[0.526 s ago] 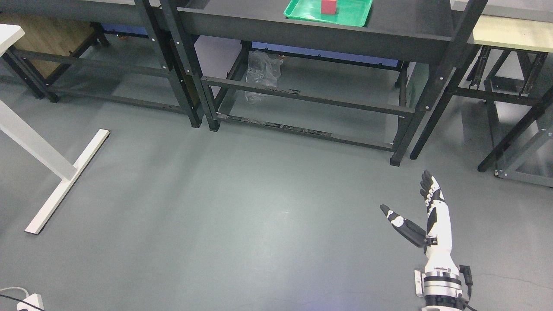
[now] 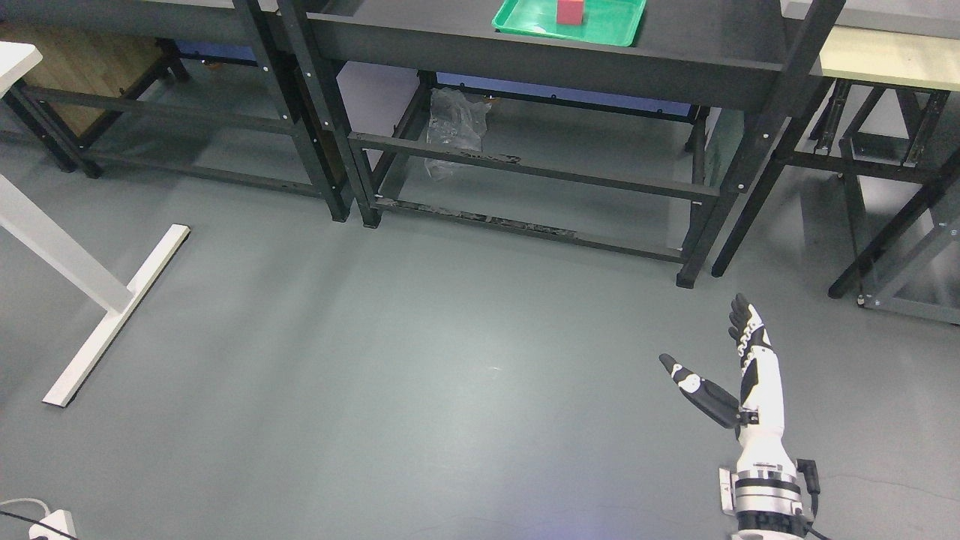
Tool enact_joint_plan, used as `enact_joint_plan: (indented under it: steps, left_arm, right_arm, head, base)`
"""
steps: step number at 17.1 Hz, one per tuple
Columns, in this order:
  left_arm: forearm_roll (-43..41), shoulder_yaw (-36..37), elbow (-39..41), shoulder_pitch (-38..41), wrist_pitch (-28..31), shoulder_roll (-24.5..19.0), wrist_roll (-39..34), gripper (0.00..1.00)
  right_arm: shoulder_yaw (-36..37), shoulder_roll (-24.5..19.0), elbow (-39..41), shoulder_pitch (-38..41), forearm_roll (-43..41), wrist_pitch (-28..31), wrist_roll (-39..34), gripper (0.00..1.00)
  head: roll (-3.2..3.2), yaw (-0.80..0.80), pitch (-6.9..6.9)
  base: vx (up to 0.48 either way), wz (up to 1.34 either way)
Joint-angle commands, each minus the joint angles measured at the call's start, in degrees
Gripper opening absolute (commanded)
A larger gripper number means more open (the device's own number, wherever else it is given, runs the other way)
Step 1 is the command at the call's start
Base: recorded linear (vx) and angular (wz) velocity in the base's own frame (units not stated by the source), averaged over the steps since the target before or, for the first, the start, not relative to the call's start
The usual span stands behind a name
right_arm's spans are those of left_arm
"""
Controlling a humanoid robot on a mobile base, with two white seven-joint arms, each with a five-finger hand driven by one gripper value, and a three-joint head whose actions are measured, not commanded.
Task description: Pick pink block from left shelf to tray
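A pink-red block [image 2: 570,11] stands inside the green tray [image 2: 607,30] on the dark shelf top at the upper edge of the head view, partly cut off by the frame. My right hand [image 2: 709,352] hangs over the floor at the lower right, far below the tray. Its fingers [image 2: 742,319] are stretched out straight and the thumb is spread to the left, holding nothing. My left arm does not show.
Black metal shelf frames [image 2: 525,169] span the top, with a crumpled plastic bag [image 2: 454,127] beneath. A white table leg [image 2: 112,315] stands at the left. A white power strip [image 2: 52,523] lies at the bottom left. Another rack [image 2: 900,247] stands at the right.
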State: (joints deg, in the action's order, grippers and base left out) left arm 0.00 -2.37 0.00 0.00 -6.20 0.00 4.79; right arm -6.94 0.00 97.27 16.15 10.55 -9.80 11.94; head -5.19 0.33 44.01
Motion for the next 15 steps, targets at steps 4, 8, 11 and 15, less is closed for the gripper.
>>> enact_joint_plan:
  steps: [4,8,11,15]
  left_arm:
    - [-0.1,0.0,1.0,-1.3,0.0,-1.0,0.0,1.00]
    - [-0.1,0.0,1.0,-1.3,0.0,-1.0,0.0,1.00]
    - [-0.1,0.0,1.0,-1.3,0.0,-1.0,0.0,1.00]
    - [-0.1,0.0,1.0,-1.4,0.0,-1.0,0.0,1.00]
  right_arm:
    - [0.0,1.0,-0.1,-0.3,0.0,0.0,0.0,1.00]
    - [-0.2,1.0,-0.2,-0.3,-4.1,0.0,-0.8,1.00]
    - [0.0,1.0,-0.2,-1.3,-4.4,0.0,-0.7,1.00]
    - [1.9,1.0,-0.9,-1.6,-7.9,0.1,-0.5,1.00]
  head:
    - [0.00,0.00,0.00]
    - [0.00,0.00,0.00]
    - [0.00,0.00,0.00]
    - [0.00,0.00,0.00]
  base:
    - [0.000,0.00]
    - [0.000,0.00]
    - [0.018,0.00]
    - [0.039,-0.01]
